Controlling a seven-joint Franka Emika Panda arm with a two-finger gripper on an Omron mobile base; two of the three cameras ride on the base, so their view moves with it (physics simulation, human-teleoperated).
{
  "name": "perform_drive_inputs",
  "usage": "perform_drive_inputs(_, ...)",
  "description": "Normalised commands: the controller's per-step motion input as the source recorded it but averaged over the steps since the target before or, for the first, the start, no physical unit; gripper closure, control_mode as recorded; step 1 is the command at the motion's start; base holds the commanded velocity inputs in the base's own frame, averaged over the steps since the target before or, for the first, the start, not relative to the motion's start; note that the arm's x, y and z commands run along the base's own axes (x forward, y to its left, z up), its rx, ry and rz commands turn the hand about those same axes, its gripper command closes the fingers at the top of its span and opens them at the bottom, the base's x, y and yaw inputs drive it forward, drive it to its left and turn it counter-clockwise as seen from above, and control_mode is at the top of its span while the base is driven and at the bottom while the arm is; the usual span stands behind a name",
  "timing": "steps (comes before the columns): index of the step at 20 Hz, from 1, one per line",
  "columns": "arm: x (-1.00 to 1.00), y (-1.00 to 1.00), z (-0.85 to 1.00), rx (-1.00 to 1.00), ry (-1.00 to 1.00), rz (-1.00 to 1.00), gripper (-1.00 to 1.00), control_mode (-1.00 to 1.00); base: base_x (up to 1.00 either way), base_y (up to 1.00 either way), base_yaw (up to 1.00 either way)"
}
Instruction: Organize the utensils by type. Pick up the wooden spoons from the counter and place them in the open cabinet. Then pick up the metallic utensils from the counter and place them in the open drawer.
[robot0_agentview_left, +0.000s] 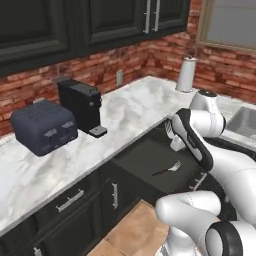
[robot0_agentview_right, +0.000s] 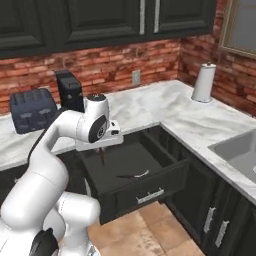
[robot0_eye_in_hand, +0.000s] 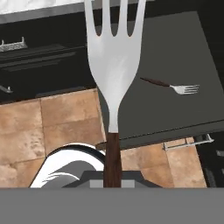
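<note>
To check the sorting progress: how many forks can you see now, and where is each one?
2. One fork lies flat in the open drawer. The second fork is held by its dark handle in the gripper, above the drawer.

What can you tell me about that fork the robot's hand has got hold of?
The held fork has a flat, silver-looking head with four prongs, narrowing to a slim neck that joins a dark brown, wood-like handle. The gripper is shut on the handle's upper part, so the fork sticks out on both sides of the fingers. It hangs over the open drawer, touching nothing else. Another fork of the same kind already lies flat on the drawer's dark bottom.
</note>
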Motion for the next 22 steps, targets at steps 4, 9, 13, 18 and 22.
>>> perform_drive_inputs(4,0.0,0.0,0.0,0.0,0.0,0.0,1.0,1.0,0.02,0.66,-0.66)
perform_drive_inputs(9,0.0,0.0,0.0,0.0,0.0,0.0,1.0,1.0,-0.13,0.74,-0.54)
perform_drive_inputs(13,0.0,0.0,0.0,0.0,0.0,0.0,1.0,1.0,-0.16,0.8,-0.47)
perform_drive_inputs(18,0.0,0.0,0.0,0.0,0.0,0.0,1.0,1.0,0.34,0.75,-0.49)
perform_drive_inputs(22,0.0,0.0,0.0,0.0,0.0,0.0,1.0,1.0,0.5,0.65,-0.56)
